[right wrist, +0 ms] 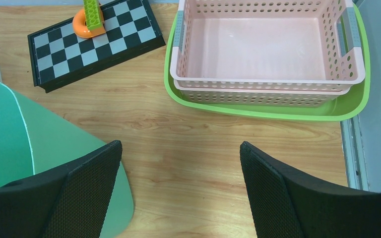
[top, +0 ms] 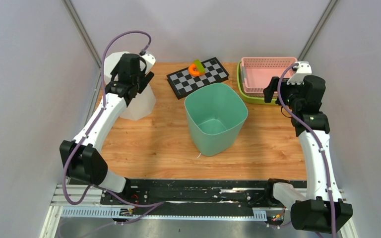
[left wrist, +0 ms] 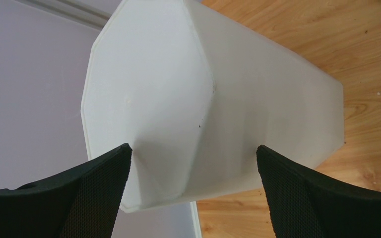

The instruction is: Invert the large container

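The large container (top: 140,101) is white and tapered. It stands at the table's back left with its closed base up and its wide rim down. In the left wrist view its flat many-sided base (left wrist: 149,84) faces the camera. My left gripper (top: 133,82) (left wrist: 192,148) hovers just above it, open, with the fingers (left wrist: 104,188) on either side and not touching it. My right gripper (top: 274,92) (right wrist: 181,145) hangs open over bare wood at the right, holding nothing.
A green bin (top: 215,116) (right wrist: 10,134) stands upright, mouth up, at the table's centre, just left of my right gripper. A checkerboard (top: 197,77) (right wrist: 96,42) with an orange ring and a green brick lies behind. A pink basket (top: 264,74) (right wrist: 268,47) sits in a green tray at the back right.
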Tool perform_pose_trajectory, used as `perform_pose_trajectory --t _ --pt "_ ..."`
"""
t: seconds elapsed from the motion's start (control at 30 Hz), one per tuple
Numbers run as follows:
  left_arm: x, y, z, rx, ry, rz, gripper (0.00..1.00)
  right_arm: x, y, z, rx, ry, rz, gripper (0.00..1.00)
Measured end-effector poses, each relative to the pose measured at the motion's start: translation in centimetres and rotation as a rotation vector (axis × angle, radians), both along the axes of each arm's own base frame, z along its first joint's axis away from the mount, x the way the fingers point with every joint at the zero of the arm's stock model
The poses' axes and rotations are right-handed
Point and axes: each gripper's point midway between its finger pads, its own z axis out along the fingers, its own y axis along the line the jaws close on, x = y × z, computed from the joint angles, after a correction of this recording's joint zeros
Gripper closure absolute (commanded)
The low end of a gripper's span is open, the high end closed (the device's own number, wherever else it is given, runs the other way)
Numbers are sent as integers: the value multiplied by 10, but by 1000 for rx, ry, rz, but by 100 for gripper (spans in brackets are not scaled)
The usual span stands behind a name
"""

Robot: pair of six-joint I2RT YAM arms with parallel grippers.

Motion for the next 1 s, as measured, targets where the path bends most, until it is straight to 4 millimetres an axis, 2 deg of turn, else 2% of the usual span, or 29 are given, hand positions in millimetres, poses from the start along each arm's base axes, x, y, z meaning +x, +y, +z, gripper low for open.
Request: perform_pose_trajectory --t 0.17,0.3,0.4,0.47,0.53,0.63,0.77,0.87,1.0 --pt "-3 -6 9 -52 -18 -32 0 0 0 -1 0 2 0 9" --pt "-27 -9 41 -122 -92 -59 0 0 0 -1 0 2 1 10" --pt "-52 -3 69 -160 -178 -44 0 0 1 -2 2 3 3 10" --pt "-65 4 78 -174 -215 -15 0 0 1 -1 3 3 5 10" --pt "-74 11 74 -178 -224 21 0 0 1 -1 5 4 5 10" --pt "-79 18 48 -166 -179 73 0 0 1 -2 6 4 5 10" --pt "-74 25 12 -139 -97 131 0 0 1 -2 6 4 5 10" --pt "-66 33 0 -135 -79 174 0 0 1 -2 6 4 5 10" --pt "-57 43 -5 -133 -87 219 0 0 1 -2 6 4 5 10"
